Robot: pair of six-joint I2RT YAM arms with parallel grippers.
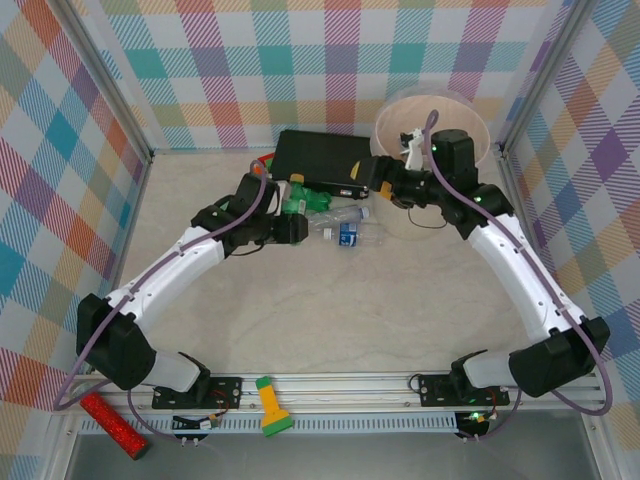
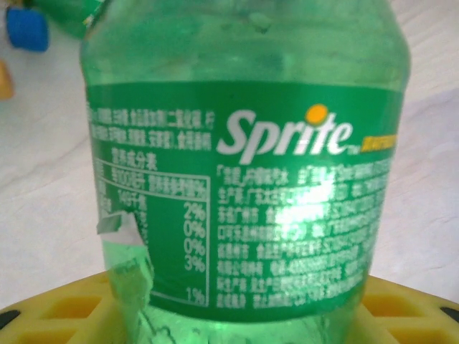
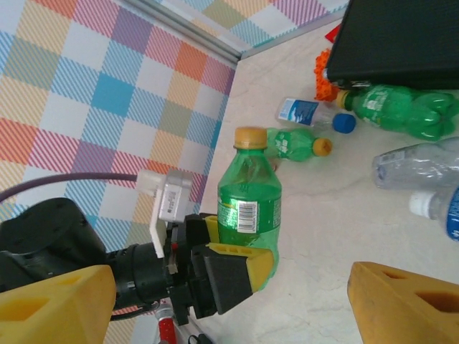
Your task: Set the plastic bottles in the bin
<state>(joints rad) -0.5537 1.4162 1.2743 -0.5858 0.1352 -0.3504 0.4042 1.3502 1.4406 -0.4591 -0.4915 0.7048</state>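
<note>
Pinched between the left gripper point(image 3: 240, 259) jaws, low on its body: a yellow-capped green Sprite bottle point(image 2: 244, 179), just in front of the black case point(image 1: 320, 160). Reads "Sprite" in white on green, above small Chinese print and a percentage column. Spread wide and empty on the right gripper point(image 1: 383, 190), at the case's right end, as is the bin point(image 1: 478, 118).

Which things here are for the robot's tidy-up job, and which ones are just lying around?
For the job:
- the green Sprite bottle, held in the left claw
- the other green bottles
- the clear bottles
- the bin

Just lying about:
- the black case
- the red glittery cylinder
- the yellow-green flashlight
</note>
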